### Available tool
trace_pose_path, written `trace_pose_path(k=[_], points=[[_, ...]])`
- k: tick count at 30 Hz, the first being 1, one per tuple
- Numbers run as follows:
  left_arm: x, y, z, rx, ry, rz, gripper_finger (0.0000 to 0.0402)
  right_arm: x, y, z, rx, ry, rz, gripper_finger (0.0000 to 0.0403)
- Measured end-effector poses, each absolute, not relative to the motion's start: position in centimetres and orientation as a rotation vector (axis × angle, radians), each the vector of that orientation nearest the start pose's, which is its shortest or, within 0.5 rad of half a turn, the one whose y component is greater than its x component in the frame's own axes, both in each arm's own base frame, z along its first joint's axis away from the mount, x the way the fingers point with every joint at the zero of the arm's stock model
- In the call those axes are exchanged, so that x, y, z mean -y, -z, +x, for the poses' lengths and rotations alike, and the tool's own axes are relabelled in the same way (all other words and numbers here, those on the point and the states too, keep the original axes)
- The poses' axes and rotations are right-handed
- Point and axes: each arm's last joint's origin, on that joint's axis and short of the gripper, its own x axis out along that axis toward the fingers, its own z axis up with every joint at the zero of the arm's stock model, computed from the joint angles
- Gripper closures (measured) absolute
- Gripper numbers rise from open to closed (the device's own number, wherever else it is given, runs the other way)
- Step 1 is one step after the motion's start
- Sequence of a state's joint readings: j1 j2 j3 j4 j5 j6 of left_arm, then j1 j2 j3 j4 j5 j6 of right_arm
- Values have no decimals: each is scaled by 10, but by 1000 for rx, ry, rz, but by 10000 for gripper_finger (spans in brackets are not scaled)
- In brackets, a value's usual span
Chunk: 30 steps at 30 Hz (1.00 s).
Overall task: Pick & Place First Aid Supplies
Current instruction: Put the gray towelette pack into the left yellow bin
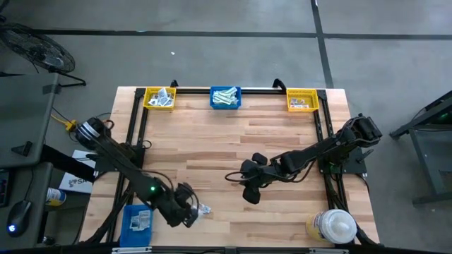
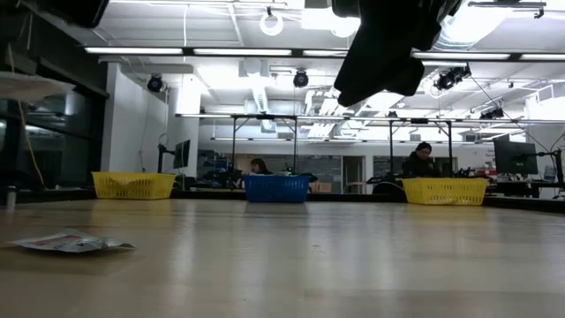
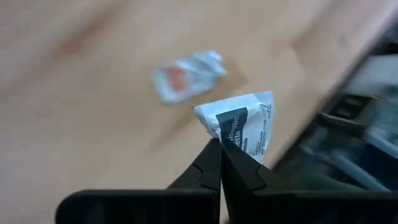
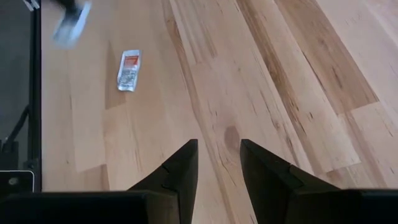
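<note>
- Pressed together, the fingers of my left gripper [image 3: 221,146] pinch a small white packet [image 3: 244,124] by one edge; it stands up from my fingertips, creased, with a dark band and small print across its face.
- Just beyond those fingers, a second packet [image 3: 188,76] lies flat on the table [image 3: 74,99], white with a reddish mark, blurred and apart from the one I hold.
- From above, my left gripper [image 1: 189,210] sits near the front edge of the table, and the loose packet [image 1: 204,209] lies just beside it.
- At table height that loose packet [image 2: 71,241] shows as a flat, crumpled pale sliver resting on the wood.
- On my right gripper [image 4: 219,152] the fingers [image 4: 183,165] are spread with bare table between them, gripping nothing.
- Well ahead of my right fingers lies the narrow white packet [image 4: 129,70] with a red-orange patch at one end, flat on the boards.
- My right gripper [image 1: 251,185] hovers over the middle of the table.
- Along the far edge stand a yellow bin [image 1: 159,98], a blue bin [image 1: 225,97] and another yellow bin [image 1: 301,99], each with pale packets inside.
- Just left of my left fingers a second blue bin [image 1: 137,226] sits on the table's front left corner.
</note>
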<state>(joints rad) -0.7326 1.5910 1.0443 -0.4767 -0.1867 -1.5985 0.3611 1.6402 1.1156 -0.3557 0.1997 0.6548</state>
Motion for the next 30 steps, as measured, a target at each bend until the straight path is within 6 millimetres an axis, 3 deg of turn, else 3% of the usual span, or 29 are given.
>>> trace_pose_path(k=[6,13,23,30], points=[[180,-253,220,-1005,-597,-793,401,-115,-222,321,-854,138,366,289],[128,-289,203,-961,-856,-629,401,-114,-222,321,-838,170,348,289],[27,-314,197,-986,-1080,-405,401,-103,-221,324,-828,232,342,289],[-50,-310,195,-1111,-1205,-263,401,-87,-221,328,-830,281,359,289]])
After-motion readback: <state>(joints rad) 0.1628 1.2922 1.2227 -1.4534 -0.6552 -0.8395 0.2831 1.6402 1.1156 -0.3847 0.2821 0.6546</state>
